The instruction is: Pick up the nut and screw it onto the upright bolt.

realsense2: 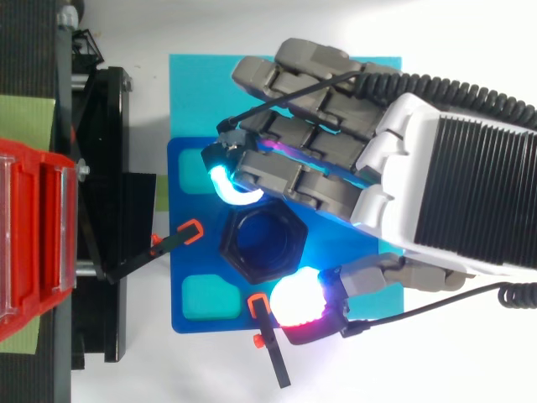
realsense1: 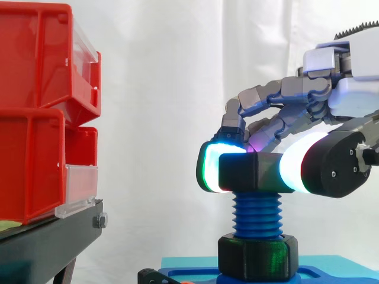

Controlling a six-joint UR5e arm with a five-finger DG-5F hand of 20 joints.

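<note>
My fingers [realsense1: 212, 167] pinch the black nut [realsense1: 247, 173] atop the upright blue bolt [realsense1: 257, 216], so I judge threading is the step in hand, and next it calls for a level turn.

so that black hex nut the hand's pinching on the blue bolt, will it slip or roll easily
Probably stiff: the black hexagonal nut shows no squashing between the hand's pads. Its flat faces should resist rolling and give the pads purchase. Seated atop the blue threaded bolt, it would likely stay put if released.
</note>
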